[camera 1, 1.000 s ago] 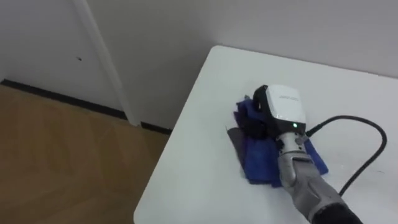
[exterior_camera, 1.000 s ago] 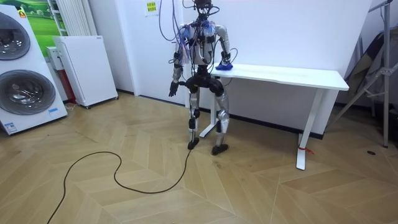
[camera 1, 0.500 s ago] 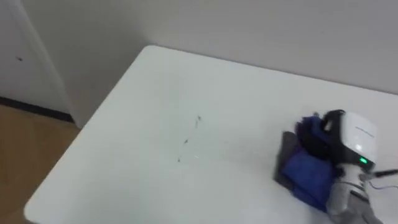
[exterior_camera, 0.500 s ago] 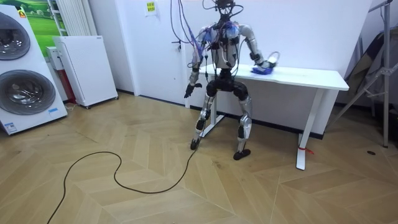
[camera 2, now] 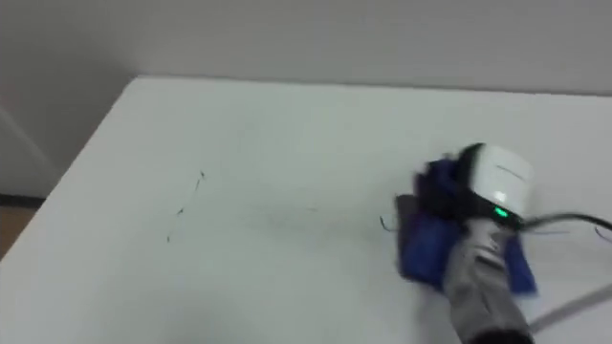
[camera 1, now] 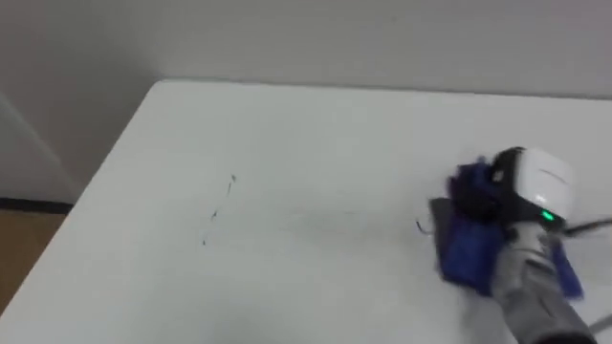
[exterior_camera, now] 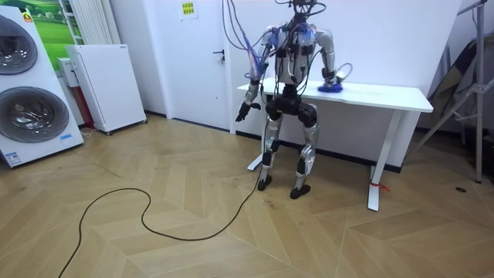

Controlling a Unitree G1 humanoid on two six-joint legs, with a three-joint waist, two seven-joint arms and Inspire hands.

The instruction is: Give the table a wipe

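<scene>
We find the wiping stroke in hand: the right hand [camera 1: 518,186] bears on the blue cloth [camera 1: 461,253] at right of frame on the white table [camera 1: 287,124], its grip not determinable, the left hand [exterior_camera: 242,113] hanging aside; next, we judge, a sweep left over the dark marks [camera 1: 215,212].

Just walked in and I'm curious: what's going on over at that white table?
A humanoid robot stands at the white table, its right robot hand on a blue cloth on the tabletop, apparently wiping. Thin dark marks lie to the cloth's left. Its left robot hand hangs at its side.
</scene>
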